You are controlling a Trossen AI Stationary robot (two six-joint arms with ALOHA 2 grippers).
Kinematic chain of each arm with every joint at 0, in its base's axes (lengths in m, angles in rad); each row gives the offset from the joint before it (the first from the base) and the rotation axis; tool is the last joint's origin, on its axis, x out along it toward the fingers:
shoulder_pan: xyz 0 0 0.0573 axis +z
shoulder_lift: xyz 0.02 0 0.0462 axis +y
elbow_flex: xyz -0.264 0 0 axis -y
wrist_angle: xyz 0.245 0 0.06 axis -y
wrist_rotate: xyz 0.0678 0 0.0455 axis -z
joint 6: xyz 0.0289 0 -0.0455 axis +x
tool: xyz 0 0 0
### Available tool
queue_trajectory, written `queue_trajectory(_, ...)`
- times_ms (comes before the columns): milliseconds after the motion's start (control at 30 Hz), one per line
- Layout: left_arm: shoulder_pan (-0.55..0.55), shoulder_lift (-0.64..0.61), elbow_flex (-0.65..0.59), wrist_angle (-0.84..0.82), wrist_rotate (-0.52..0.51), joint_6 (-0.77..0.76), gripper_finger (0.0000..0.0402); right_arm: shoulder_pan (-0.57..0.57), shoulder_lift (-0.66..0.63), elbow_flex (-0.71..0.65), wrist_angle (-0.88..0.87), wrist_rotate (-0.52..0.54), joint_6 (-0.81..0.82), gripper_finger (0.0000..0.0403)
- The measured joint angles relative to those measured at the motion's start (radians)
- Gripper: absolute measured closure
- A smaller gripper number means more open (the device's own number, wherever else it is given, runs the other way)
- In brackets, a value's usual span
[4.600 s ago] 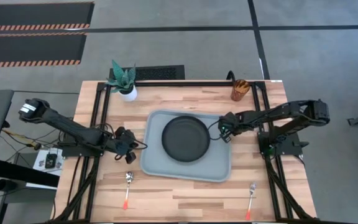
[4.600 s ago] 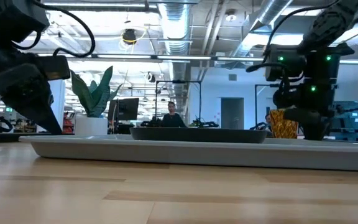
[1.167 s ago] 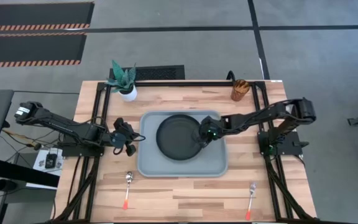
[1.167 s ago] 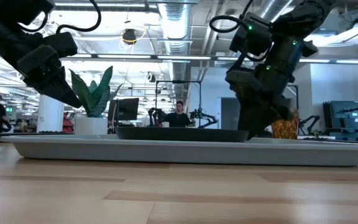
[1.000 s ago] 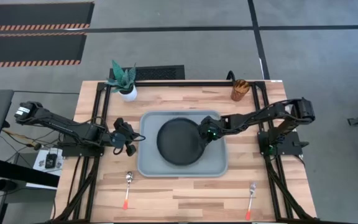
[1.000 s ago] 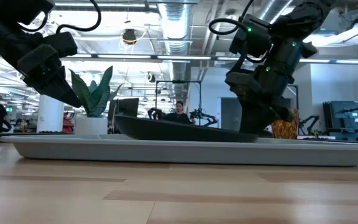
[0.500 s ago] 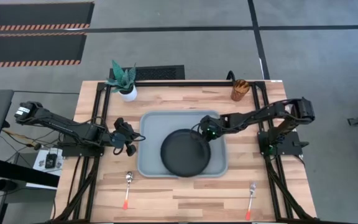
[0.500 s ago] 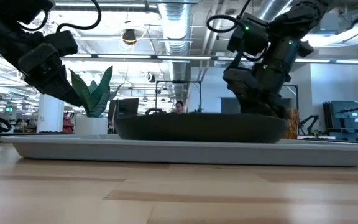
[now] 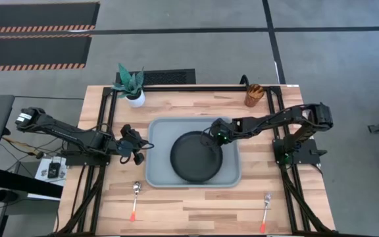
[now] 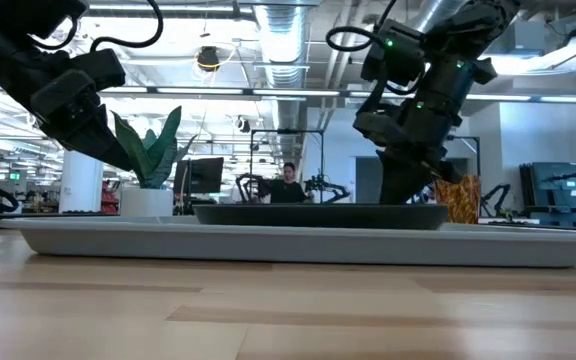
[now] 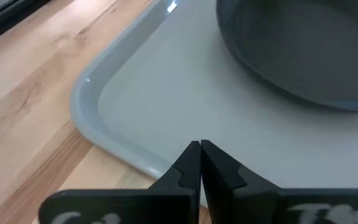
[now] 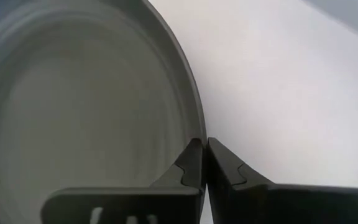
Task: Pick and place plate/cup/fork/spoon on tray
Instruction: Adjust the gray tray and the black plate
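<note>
The right tool (image 9: 216,137) presses against the rim of the plate (image 9: 196,157), which lies flat on the tray (image 9: 158,172). The plate looks hard, smooth and slippery, so its thin edge is the best spot. The left tool (image 9: 137,146) waits, pressed together.

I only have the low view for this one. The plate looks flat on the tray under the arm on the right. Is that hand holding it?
Observer: The right wrist view shows the right hand with its fingers shut together right at the plate's rim. Whether they pinch the rim, I cannot tell.
Reviewer: What is the other arm doing?
Observer: From above, the left hand waits beside the left edge of the tray, and its wrist view shows the fingers shut.
Reviewer: And the fork and spoon?
Observer: Both lie on the table in front of the tray, the spoon toward the left and the fork toward the right.
</note>
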Motion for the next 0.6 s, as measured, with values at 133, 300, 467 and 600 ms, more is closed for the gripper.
queue_trajectory(133, 0.000, 0.000, 0.000, 0.002, -0.003, 0.000, 0.0401, -0.010, 0.000, 0.000, 0.020, 0.018, 0.009, 0.0383)
queue_trajectory(300, 0.000, 0.000, 0.000, 0.004, -0.003, 0.000, 0.0401, -0.023, 0.000, 0.000, 0.022, 0.022, 0.011, 0.0380)
queue_trajectory(467, 0.000, 0.000, 0.000, 0.003, -0.003, 0.000, 0.0401, -0.040, 0.000, 0.000, 0.016, 0.038, 0.011, 0.0381)
queue_trajectory(600, 0.000, 0.000, 0.000, 0.003, -0.003, 0.000, 0.0401, -0.053, 0.000, 0.000, -0.005, 0.040, 0.010, 0.0379)
